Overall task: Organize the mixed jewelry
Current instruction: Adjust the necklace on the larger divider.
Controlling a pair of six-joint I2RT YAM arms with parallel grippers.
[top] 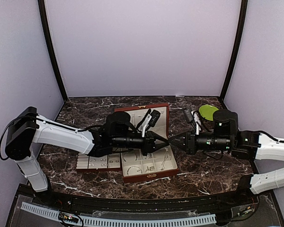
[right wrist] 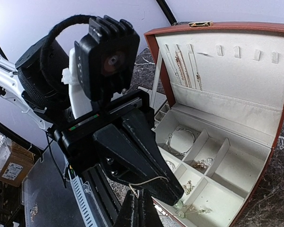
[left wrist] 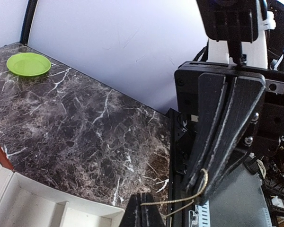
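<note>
My left gripper (right wrist: 172, 190) and right gripper (left wrist: 201, 190) were both pinched shut on one chain (left wrist: 202, 184). It was thin, gold and looped.

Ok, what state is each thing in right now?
left gripper: shut on the fine chain
right gripper: shut on the fine chain too
fine chain: hanging between both grippers' tips
jewelry box: open, lid up
green plate: empty
tray: lying flat beside the box
</note>
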